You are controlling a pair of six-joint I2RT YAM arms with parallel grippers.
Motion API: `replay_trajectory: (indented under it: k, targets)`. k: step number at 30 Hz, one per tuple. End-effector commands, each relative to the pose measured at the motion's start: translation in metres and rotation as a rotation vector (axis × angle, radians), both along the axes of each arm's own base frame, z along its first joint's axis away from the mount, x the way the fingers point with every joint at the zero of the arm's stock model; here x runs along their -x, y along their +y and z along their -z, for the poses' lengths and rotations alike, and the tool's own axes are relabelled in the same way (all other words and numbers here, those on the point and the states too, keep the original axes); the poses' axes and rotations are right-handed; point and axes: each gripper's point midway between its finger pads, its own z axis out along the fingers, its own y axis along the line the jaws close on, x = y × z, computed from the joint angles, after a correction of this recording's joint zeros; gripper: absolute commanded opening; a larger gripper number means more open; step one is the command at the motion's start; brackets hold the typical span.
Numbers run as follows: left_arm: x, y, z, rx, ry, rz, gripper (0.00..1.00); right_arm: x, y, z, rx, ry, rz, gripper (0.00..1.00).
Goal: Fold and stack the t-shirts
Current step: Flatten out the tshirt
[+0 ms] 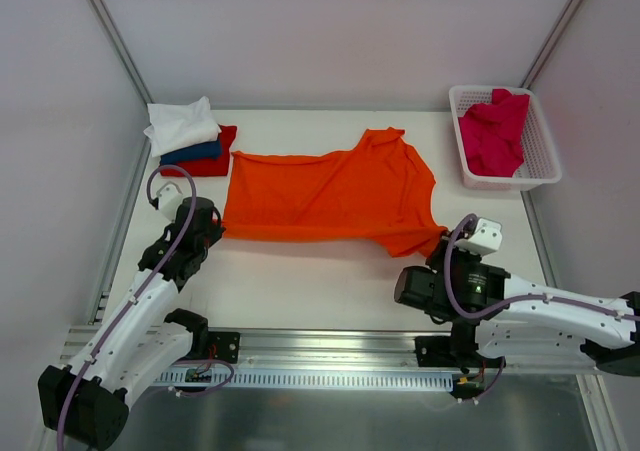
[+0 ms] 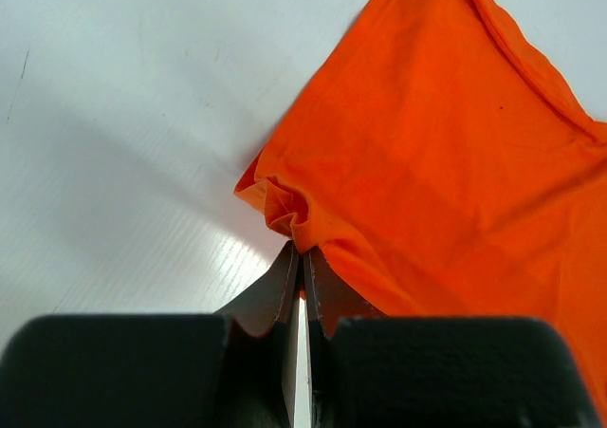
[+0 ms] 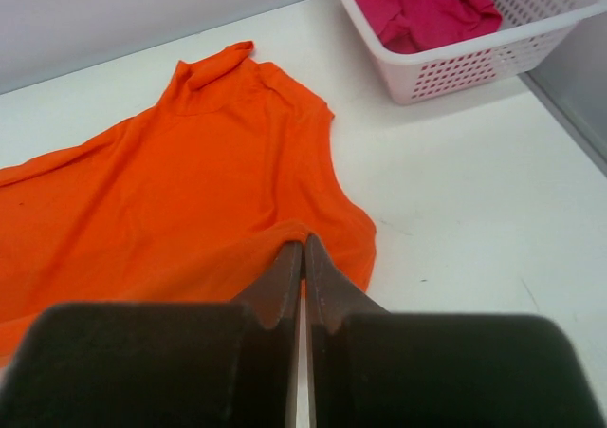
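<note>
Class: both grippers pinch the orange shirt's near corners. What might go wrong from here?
1. The left gripper and right gripper each hold only a thin bit of the orange shirt; it may slip out.
2. The shirt's far corner lies near the stack; a pull may disturb it.

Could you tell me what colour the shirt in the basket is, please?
Crimson-pink shirt, clearest in the right wrist view.
</note>
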Motion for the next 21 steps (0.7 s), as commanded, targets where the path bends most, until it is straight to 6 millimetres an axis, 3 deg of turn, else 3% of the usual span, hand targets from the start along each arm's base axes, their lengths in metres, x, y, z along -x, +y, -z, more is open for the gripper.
replay_trajectory:
  k: [1,8,16,21]
  targets:
    - [-0.009,-0.006,-0.012,0.002,-0.043,0.032,0.00,0.004,-0.049,-0.019,0.372,0.031,0.042,0.00]
    - [-0.010,-0.008,-0.010,0.007,-0.043,0.040,0.00,-0.004,-0.044,-0.031,0.498,0.031,0.082,0.00]
    - [-0.009,-0.008,-0.010,0.003,-0.046,0.048,0.00,-0.025,-0.021,-0.074,0.680,-0.061,0.137,0.00]
    - [-0.009,-0.008,-0.010,0.003,-0.047,0.046,0.00,-0.041,-0.017,-0.085,0.836,-0.057,0.213,0.00]
